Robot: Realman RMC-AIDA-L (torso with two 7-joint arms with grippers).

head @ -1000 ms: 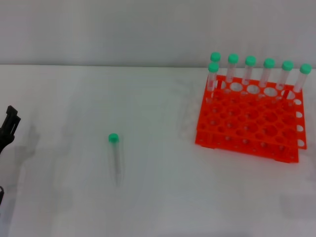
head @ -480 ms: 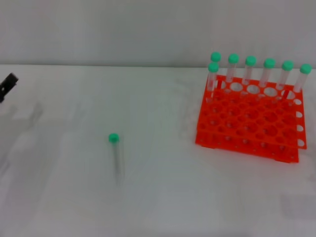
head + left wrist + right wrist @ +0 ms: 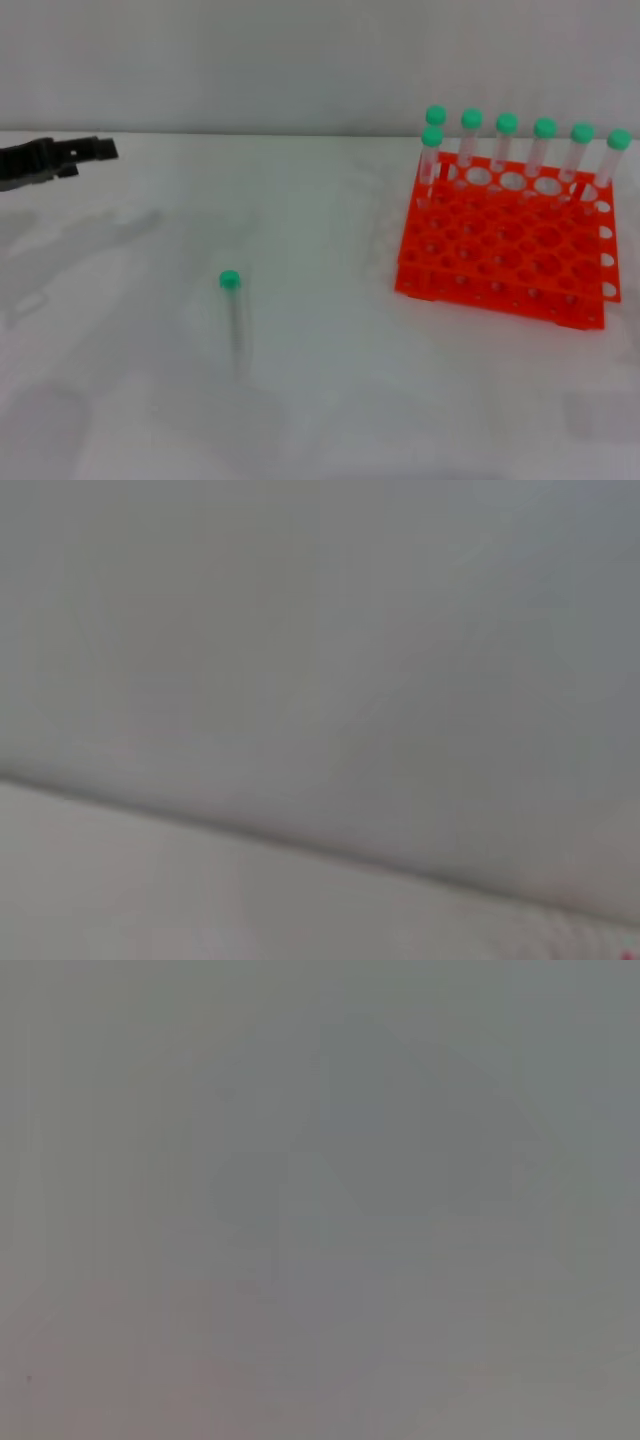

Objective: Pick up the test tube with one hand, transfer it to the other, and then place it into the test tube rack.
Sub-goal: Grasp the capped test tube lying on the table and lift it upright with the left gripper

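A clear test tube (image 3: 236, 320) with a green cap lies flat on the white table, cap toward the back. The orange-red test tube rack (image 3: 505, 250) stands at the right with several green-capped tubes upright in its back row. My left gripper (image 3: 98, 150), black and thin-fingered, reaches in from the left edge, well above and behind the lying tube, holding nothing. My right gripper is out of view. The right wrist view shows only plain grey surface; the left also shows a dark slanting edge between two surfaces.
The white table (image 3: 320, 400) meets a grey wall at the back. The left arm's shadow falls on the table at the left.
My left gripper has risen from the lower left edge and swung in toward the right along the back of the table. The tube and rack have not moved.
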